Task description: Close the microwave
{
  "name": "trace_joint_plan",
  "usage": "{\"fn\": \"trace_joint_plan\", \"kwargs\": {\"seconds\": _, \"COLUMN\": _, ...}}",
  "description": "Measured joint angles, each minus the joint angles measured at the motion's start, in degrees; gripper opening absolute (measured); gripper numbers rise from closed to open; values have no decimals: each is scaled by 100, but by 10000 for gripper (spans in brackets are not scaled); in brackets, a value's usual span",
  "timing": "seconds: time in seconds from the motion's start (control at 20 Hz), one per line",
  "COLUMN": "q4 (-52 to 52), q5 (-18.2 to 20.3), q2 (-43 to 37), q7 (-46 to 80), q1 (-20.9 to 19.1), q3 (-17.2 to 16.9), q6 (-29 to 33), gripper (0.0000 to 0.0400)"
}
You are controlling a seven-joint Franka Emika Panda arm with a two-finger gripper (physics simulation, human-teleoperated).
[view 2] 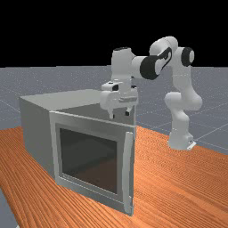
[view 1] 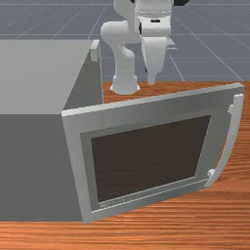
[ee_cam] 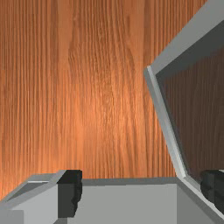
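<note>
The grey microwave (view 1: 34, 78) stands at the front view's left. Its door (view 1: 219, 132) is swung out toward the front view's right, with the handle (view 1: 233, 136) on its far edge. In the far view my gripper (view 2: 120, 115) hangs over the door's upper edge, pointing down, its two fingertips apart; in the front view it is beyond the door. In the wrist view the gripper (ee_cam: 141, 192) is open, with the dark window (ee_cam: 201, 113) of the door beside one finger and grey microwave panels (ee_cam: 131, 203) below the fingers.
The wooden table (view 1: 229, 210) extends around the microwave. The arm's base (view 2: 180, 141) stands on the table toward the far view's right. Bare wood (ee_cam: 87, 96) lies beside the door in the wrist view.
</note>
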Motion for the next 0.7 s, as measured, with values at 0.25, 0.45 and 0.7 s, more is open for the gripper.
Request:
{"fn": "trace_joint_plan", "kwargs": {"seconds": 0.25, "q4": -344, "q5": -87, "q2": -100, "q7": 48, "q1": 4, "q3": -17, "q6": 867, "gripper": 400}}
{"fn": "trace_joint_plan", "kwargs": {"seconds": 0.45, "q4": -311, "q5": -97, "q2": -59, "q7": 50, "q1": 6, "q3": -20, "q6": 955, "gripper": 400}}
{"fn": "trace_joint_plan", "kwargs": {"seconds": 0.7, "q4": -415, "q5": -112, "q2": -145, "q7": 63, "q1": 12, "q3": -19, "q6": 1096, "gripper": 400}}
